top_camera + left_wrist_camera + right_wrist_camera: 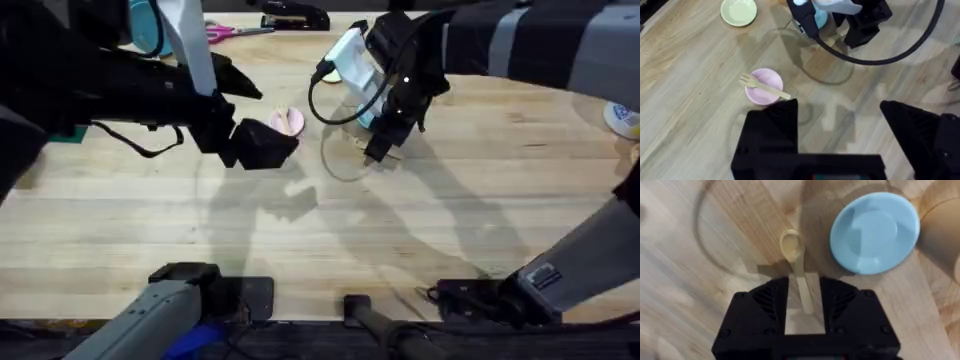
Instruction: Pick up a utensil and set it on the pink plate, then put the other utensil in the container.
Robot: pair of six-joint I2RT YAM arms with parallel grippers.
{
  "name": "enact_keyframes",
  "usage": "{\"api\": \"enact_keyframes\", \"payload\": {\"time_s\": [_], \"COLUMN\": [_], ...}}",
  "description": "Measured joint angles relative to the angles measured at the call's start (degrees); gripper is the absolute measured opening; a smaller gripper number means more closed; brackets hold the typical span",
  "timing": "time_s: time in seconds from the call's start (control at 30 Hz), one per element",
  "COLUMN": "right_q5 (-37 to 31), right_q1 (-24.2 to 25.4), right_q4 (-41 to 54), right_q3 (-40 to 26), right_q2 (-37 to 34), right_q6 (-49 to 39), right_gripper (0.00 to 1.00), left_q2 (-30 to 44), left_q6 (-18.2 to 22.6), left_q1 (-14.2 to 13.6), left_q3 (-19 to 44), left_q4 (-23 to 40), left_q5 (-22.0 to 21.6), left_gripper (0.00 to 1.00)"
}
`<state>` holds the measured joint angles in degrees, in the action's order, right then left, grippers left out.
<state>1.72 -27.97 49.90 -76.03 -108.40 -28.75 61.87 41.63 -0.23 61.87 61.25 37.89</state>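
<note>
Both arms are stretched well out from their bases, the left one reaching in from the left side, the right one angled in from the upper right and tipped down. The left end effector is spread wide open. The right end effector is parted too, just narrower.

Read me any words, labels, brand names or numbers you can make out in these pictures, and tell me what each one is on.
No text can be read anywhere.
The pink plate, the fork lying on it, the spoon and the light blue plate carry no visible print.
The white object at the table's right edge shows blurred markings, unreadable.
</note>
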Motion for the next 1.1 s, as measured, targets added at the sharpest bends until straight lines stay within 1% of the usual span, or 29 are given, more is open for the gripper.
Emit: {"api": "enact_keyframes", "payload": {"time_s": [0.13,0.2,0.27,0.33,0.57,0.67,1.1], "right_q5": [0.0,0.0,0.0,0.0,0.6,0.8,1.3], "right_q1": [0.0,0.0,0.0,0.0,0.0,0.0,-0.1], "right_q4": [0.2,0.3,0.3,0.4,0.9,0.8,3.4], "right_q3": [0.0,0.0,0.0,0.0,0.0,0.0,-0.2], "right_q2": [0.0,0.0,0.0,0.0,0.0,0.0,0.0], "right_q6": [0.0,0.0,0.0,0.0,0.0,0.0,0.0], "right_gripper": [0.363,0.333,0.286,0.212,0.112,0.044,0.033], "left_q2": [0.0,0.0,0.0,0.0,0.0,0.0,0.0], "left_q6": [0.0,0.0,0.0,0.0,0.0,0.0,0.0], "left_q1": [0.0,0.0,0.0,0.0,0.0,0.0,0.0], "left_q3": [0.0,0.0,0.0,0.0,0.0,0.0,0.0], "left_q4": [0.0,0.0,0.0,0.0,0.0,0.0,0.0], "left_q5": [0.0,0.0,0.0,0.0,0.0,0.0,0.0], "left_gripper": [0.995,0.995,0.995,0.995,0.995,0.995,0.996]}}
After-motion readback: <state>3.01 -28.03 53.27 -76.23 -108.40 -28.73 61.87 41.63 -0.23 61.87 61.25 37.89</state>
